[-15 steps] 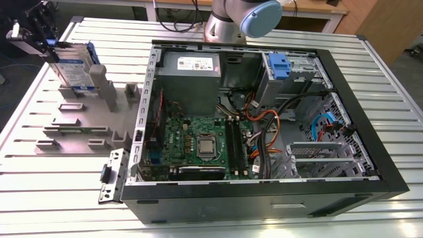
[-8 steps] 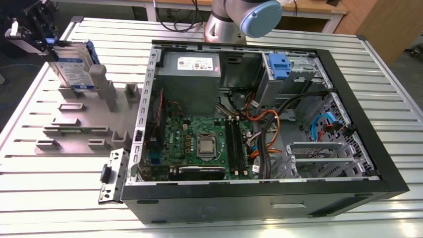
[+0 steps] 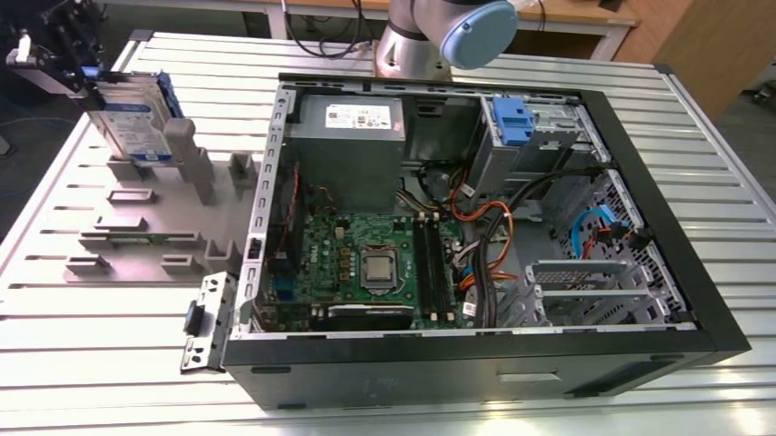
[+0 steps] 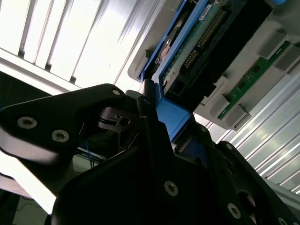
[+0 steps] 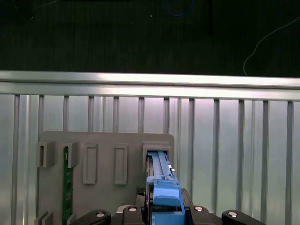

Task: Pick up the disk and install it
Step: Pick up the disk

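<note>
The hand [image 5: 164,213] is clenched on the disk [image 5: 161,168]: in the first wrist view I read its black, screw-studded body flanking the disk's blue plastic side rail, and in the second wrist view a black finger [image 4: 149,101] lies flat against that rail. The disk's underside [image 4: 206,44] shows a green circuit board with a row of connector pins. In the exterior view the disk [image 3: 131,123] stands nearly upright at the exterior view's far left, a flat silver-grey slab with a white and blue label. The hand [image 3: 75,77] grips its top end, and its lower end is at a slot of the grey holder block [image 3: 152,218]. I cannot tell whether it is seated there or just above. The holder is a matte moulded plate with rectangular pockets, and one pocket carries a thin green board [image 5: 65,176]. It rests on the ribbed aluminium bench [image 3: 73,313]. Beside it lies the open black computer case [image 3: 679,272], exposing a green motherboard [image 3: 352,245], a grey metal box [image 3: 345,136] with a white sticker, and a blue latch [image 3: 510,123]. Beyond the case stands the arm's base [image 3: 419,45].
</note>
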`<act>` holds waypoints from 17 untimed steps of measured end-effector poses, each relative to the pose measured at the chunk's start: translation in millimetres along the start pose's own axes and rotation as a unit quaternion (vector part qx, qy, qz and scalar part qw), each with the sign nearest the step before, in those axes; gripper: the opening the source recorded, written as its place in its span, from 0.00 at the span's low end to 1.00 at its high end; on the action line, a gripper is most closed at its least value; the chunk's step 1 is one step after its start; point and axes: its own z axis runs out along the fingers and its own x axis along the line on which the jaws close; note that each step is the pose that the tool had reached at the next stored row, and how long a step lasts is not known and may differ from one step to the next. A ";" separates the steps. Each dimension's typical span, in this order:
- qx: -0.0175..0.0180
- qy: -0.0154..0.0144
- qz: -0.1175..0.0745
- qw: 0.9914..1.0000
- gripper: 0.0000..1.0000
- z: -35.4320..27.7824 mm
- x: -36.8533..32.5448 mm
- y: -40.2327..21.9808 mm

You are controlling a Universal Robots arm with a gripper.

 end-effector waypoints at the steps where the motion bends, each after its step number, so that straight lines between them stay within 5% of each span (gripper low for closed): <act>1: 0.000 0.000 0.000 1.000 0.36 -0.5 0.0 0.0; 17: 0.000 0.000 0.000 1.000 0.36 -9.0 -0.1 -0.1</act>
